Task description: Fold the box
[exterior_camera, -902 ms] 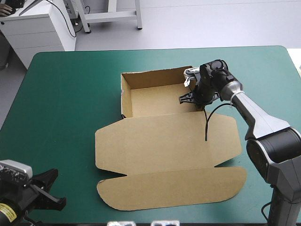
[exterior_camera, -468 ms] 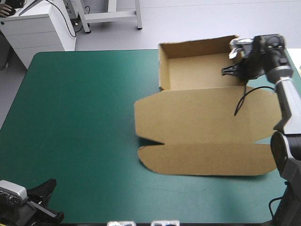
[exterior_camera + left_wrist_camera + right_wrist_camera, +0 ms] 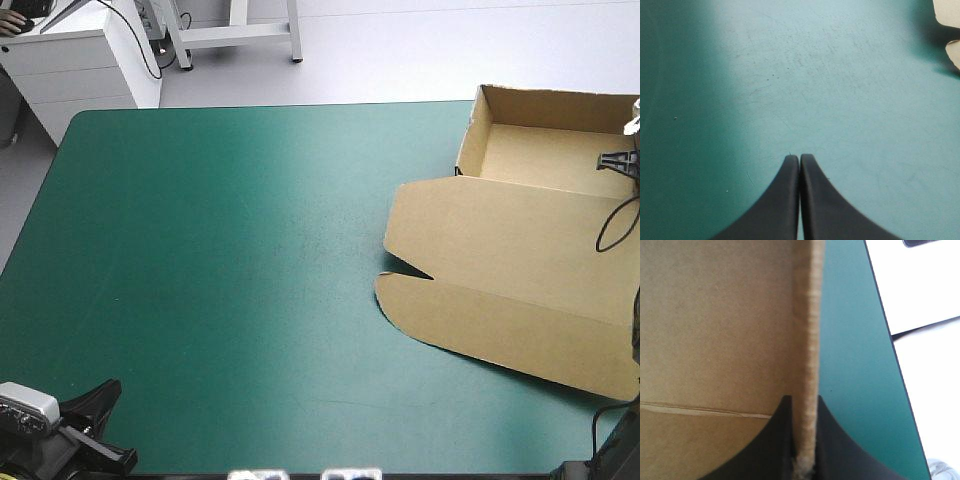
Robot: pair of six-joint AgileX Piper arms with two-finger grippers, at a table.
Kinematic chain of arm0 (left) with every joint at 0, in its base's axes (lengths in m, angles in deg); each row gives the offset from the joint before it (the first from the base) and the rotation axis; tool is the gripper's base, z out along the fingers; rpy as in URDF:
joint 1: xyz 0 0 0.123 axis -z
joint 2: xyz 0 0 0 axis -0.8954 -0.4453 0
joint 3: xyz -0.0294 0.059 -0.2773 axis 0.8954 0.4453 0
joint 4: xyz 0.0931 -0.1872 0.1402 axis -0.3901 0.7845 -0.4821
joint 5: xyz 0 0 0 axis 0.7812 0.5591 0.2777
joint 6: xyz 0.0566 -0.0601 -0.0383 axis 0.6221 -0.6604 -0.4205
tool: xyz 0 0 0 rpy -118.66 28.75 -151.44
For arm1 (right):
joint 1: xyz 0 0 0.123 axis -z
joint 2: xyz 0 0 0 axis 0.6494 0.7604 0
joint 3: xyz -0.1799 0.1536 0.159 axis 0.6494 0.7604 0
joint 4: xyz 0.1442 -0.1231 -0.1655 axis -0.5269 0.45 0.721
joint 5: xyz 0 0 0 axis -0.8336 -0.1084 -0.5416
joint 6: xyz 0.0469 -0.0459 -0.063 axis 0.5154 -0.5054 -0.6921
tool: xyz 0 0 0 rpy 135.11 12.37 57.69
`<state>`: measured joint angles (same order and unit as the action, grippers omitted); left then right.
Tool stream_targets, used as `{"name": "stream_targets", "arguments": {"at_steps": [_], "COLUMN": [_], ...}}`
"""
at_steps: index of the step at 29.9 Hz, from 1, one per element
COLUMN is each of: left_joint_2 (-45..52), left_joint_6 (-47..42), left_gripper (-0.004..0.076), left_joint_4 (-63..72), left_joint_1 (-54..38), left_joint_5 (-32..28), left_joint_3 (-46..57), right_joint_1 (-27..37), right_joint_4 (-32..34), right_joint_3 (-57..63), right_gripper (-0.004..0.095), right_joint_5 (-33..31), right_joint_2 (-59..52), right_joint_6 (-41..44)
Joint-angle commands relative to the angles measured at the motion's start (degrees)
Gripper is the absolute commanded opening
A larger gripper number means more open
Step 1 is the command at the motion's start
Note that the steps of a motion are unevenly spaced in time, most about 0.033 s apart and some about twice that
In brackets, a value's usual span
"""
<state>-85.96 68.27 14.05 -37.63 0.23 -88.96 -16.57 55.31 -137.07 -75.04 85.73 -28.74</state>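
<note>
High view: the brown board box, a tray with its lid lying flat, runs off the picture's right edge. We lose the tray's right wall and the lid's right end. Of the right gripper we see only a black sliver at that edge. The left gripper is cut by the bottom edge at the table's near left corner.

Left wrist view: only two corners of the lid show, far ahead.

Right wrist view: the wall pinched between the black fingers is blurred along its edge, and the tray's brown inside fills the left half.
</note>
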Motion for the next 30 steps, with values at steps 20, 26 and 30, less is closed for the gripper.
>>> {"name": "stream_targets", "arguments": {"at_steps": [20, 26, 30], "left_joint_2": [-0.9, -0.9, -0.9], "left_joint_6": [-0.5, -0.5, -0.5], "left_gripper": [-0.0008, -0.0008, -0.0008], "left_joint_4": [0.0, 0.0, 0.0], "left_joint_1": [0.1, 0.1, 0.1], "left_joint_5": [-4.2, -4.2, -4.2], "left_joint_3": [-1.2, -1.2, -1.2], "right_joint_1": [1.6, 1.6, -0.3], "right_joint_4": [-1.6, -11.7, -21.4], "right_joint_3": [-1.3, -1.2, 0.4], "right_gripper": [0.0688, 0.0669, 0.0486], "right_joint_5": [-0.3, -0.3, -0.3], "right_joint_2": [-0.1, -8.5, -15.0], "right_joint_6": [-0.5, -0.2, -4.5]}}
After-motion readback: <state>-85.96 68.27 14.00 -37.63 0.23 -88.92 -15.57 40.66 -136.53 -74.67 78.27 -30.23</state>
